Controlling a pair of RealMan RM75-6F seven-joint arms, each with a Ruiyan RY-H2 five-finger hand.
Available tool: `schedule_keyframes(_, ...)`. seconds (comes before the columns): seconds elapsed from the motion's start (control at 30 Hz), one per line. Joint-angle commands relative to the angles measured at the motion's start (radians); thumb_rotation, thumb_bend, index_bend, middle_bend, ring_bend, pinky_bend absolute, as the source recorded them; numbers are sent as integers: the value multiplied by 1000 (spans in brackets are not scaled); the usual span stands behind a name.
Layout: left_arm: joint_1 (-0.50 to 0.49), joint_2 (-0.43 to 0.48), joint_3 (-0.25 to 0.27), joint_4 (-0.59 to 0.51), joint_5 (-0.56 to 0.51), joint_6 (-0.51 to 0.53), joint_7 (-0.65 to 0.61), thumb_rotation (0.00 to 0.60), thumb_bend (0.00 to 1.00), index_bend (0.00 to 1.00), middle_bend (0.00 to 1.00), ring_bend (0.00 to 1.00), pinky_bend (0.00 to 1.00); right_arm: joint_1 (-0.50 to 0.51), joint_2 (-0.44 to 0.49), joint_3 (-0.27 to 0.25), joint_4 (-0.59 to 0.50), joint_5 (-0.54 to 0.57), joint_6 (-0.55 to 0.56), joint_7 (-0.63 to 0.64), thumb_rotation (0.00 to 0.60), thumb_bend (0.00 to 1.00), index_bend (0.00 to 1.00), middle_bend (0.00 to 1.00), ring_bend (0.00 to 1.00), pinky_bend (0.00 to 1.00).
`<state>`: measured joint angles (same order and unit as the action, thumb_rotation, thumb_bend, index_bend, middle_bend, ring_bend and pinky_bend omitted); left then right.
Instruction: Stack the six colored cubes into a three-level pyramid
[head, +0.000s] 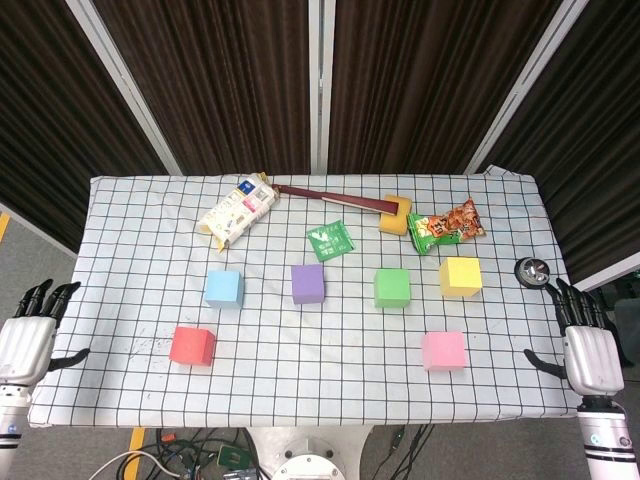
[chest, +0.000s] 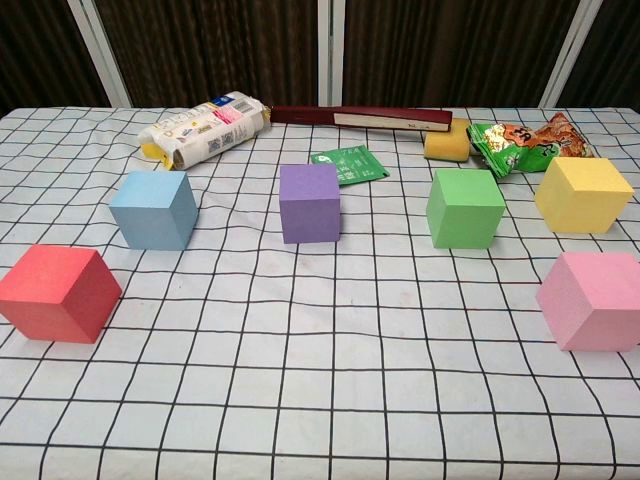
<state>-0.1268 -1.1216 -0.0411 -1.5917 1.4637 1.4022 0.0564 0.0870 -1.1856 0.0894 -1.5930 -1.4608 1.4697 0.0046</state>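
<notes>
Cubes sit apart mid-frame on the checked worktop (head: 150, 400): blue cube (head: 223, 288), purple cube (head: 307, 284), green cube (head: 392, 288), yellow cube (head: 460, 276), red cube (head: 192, 346), pink cube (head: 443, 351). Left hand (head: 22, 340) and right hand (head: 588, 345) hang released, fingers spread, at the lower corners. Writing on the snack packet (head: 447, 226) is unreadable.

Bright, even light; sharp pics.

Left silver-backed robot hand with black fingers (head: 22, 340): smooth metallic grey shell over the back, dark slender fingers, black thumb at the side. Wrist below is pale grey with a small blue marking.

Right silver-backed robot hand with black fingers (head: 588, 352): same build, grey shell, black fingers, pale cylindrical wrist with a blue mark.
</notes>
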Motion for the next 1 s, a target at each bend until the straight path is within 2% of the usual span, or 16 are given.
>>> schedule_keyframes(0.03, -20, 0, 1, -8, 9, -26, -18, 600, 0, 94, 126, 0, 92, 3, 6, 3, -11, 2, -3, -3, 600, 57, 0, 0, 0, 0)
schedule_keyframes(0.17, -68, -5, -20, -31, 9, -80, -61, 600, 0, 94, 126, 0, 92, 9, 17, 2, -35, -6, -9, -26, 600, 57, 0, 0, 0, 0)
schedule_keyframes(0.27, -138, -25, -52, -33, 0, -161, -122, 600, 0, 92, 126, 0, 92, 18, 39, -2, -55, -17, -21, -44, 600, 58, 0, 0, 0, 0)
schedule_keyframes(0.4, -222, -102, -84, 14, -28, -252, -100, 600, 0, 92, 126, 0, 93, 29, 57, -1, -82, -4, -46, -73, 600, 58, 0, 0, 0, 0)
schedule_keyframes(0.57, -314, -204, -97, 66, -59, -362, -60, 600, 0, 90, 126, 0, 93, 44, 56, 1, -106, -7, -60, -105, 600, 66, 0, 0, 0, 0)
schedule_keyframes(0.73, -364, -282, -105, 109, -87, -404, -21, 600, 0, 88, 126, 0, 92, 55, 55, 6, -113, -7, -65, -112, 600, 66, 0, 0, 0, 0)
schedule_keyframes(1.0, -420, -375, -116, 254, -120, -436, 7, 600, 0, 89, 139, 0, 93, 58, 57, 8, -102, 2, -68, -95, 600, 66, 0, 0, 0, 0)
